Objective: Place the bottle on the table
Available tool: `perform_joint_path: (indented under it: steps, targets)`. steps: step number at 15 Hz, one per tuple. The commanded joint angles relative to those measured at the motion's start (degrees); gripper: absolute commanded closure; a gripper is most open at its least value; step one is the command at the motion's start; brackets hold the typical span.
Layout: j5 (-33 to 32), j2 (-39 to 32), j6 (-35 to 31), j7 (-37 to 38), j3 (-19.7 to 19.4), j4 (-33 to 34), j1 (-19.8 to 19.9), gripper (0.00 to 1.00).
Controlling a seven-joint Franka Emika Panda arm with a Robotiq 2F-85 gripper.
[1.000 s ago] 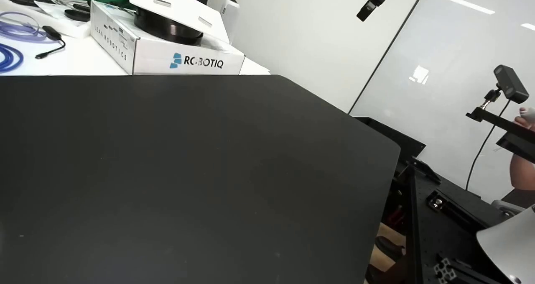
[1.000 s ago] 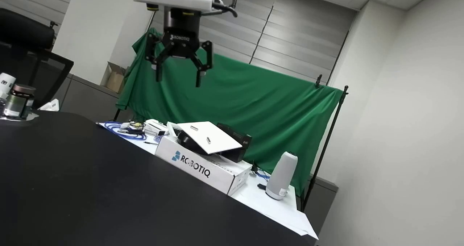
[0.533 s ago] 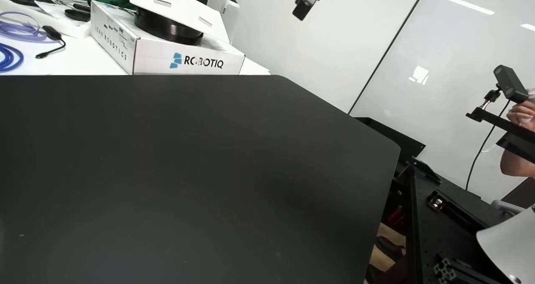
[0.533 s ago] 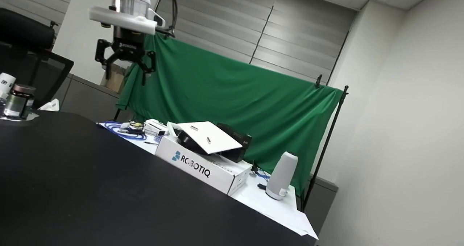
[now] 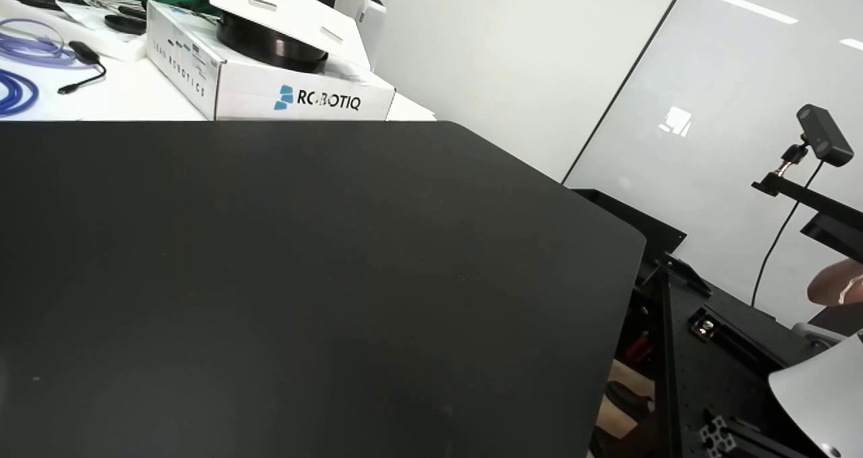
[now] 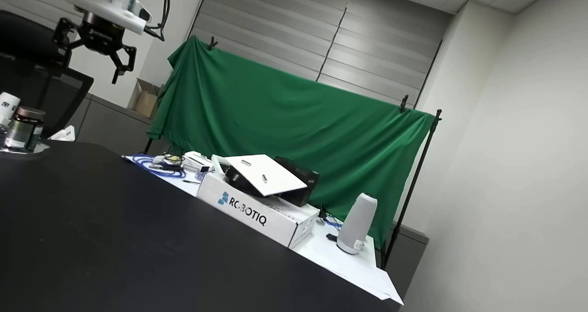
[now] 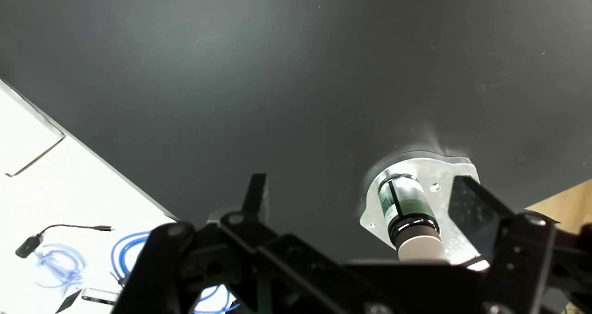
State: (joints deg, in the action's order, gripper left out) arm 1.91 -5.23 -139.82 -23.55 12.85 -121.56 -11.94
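Observation:
The bottle (image 6: pixel 25 129) is stubby and dark, with a silvery-green label and a brownish lid. It stands upright on a shiny metal plate (image 6: pixel 43 148) at the far-left edge of the black table (image 6: pixel 151 238) in an exterior view. The wrist view shows the bottle (image 7: pixel 409 203) between the finger lines, below and apart from them. My gripper (image 6: pixel 89 68) is open and empty, raised above and to the right of the bottle in that exterior view; its fingers also show in the wrist view (image 7: pixel 358 193). The table (image 5: pixel 303 255) fills much of an exterior view, where the bottle is out of view.
A white Robotiq box (image 5: pixel 303 94) with a tilted white panel stands on a white surface behind the table. Blue cables (image 5: pixel 17 94) and a grey-white device (image 6: pixel 358 222) are there too. A white cylinder (image 6: pixel 7 107) stands beside the bottle. A camera on a bracket (image 5: pixel 824 134) is at the right.
My gripper has moved left in an exterior view, towards the bottle's side, and tilted a little. It has almost left the top of an exterior view. The bottle has not moved.

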Motion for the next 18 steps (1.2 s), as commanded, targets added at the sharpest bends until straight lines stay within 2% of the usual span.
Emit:
perform_joint_path:
  steps: [1,14,15,18]
  targets:
    - [0.08,-0.08,0.28,-0.22,0.23,0.29,0.32,0.0]
    - [0.15,-0.29,0.29,-1.03,0.15,0.3,0.67,0.0]
    - [0.78,-1.09,1.6,-3.07,0.38,1.49,0.72,0.0]
    - [-5.04,-5.16,1.9,-0.46,0.24,7.37,-0.23,0.0]
